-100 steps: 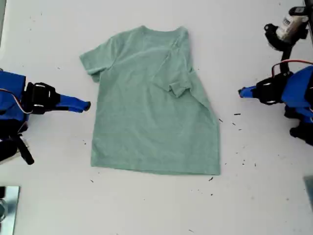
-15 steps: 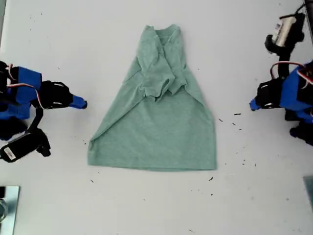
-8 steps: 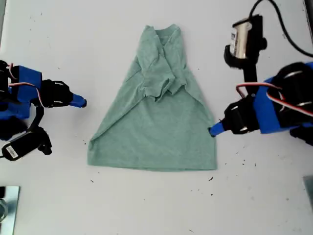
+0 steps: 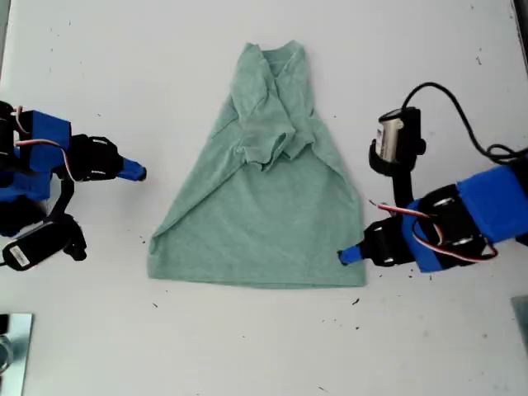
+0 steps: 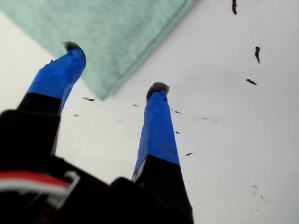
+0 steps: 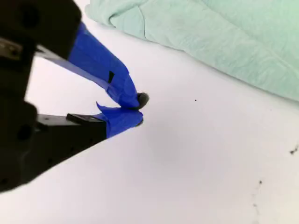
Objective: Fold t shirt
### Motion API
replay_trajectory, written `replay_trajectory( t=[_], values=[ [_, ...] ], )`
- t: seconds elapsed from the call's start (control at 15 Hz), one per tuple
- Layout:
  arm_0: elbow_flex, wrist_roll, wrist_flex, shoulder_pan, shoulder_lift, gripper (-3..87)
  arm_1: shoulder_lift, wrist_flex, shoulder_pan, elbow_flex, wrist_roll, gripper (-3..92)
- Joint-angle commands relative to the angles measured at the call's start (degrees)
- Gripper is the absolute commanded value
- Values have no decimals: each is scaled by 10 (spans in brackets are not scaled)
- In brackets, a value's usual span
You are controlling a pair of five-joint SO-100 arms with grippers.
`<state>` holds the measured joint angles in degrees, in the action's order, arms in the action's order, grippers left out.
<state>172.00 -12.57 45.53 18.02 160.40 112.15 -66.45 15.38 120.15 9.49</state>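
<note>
Hidden or cut off: the first arm's far end runs off the exterior view's right edge, the second arm's base off its left edge. A metal object point(image 4: 12, 346) at that view's lower left corner is cropped and cannot be identified.
Hard to make out: whether the first gripper's fingertips touch the cloth; the exterior view shows only one blue tip at the hem corner.
Surroundings: a white table point(image 4: 247, 355) with scattered dark specks point(image 5: 251, 81), mostly near the shirt's lower right corner in the exterior view. A cable point(image 4: 462, 115) loops above the first arm.
T shirt point(image 4: 264, 190): lies flat at the table's middle in the exterior view, neck far, hem near. Pale sage green, heathered. Both sleeves and side edges are folded inward over the chest, so the outline tapers toward the collar.
First gripper point(image 5: 114, 67): jaws spread apart, straddling the hem corner at the exterior view's lower right; holds nothing.
Second gripper point(image 6: 139, 109): jaws closed together, empty, on bare table at the exterior view's left, well apart from the shirt.
</note>
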Motion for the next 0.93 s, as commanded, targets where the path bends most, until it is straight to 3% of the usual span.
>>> replay_trajectory(
  t=[0.0,0.07,0.2,0.27,0.4,0.53,0.73,0.87],
  values=[
    [-6,-6,-9,-9,-2,-1,-54,81,25,18,45,279],
    [-3,-4,-12,-11,-3,-1,-79,126,29,43,54,264],
    [-1,-6,-14,-13,-4,-1,-136,185,39,83,75,42],
    [-1,-6,-14,-15,-4,-1,-108,200,41,110,62,19],
    [-1,-6,-13,-15,-1,-1,35,62,40,106,40,9],
    [-1,-11,-13,-5,2,-1,113,-15,25,94,11,-8],
    [-2,-14,-11,-3,6,-1,124,-245,-4,-120,-40,-16],
    [-2,-14,-10,-3,10,-1,76,-272,-27,-229,-83,-16]
  ],
)
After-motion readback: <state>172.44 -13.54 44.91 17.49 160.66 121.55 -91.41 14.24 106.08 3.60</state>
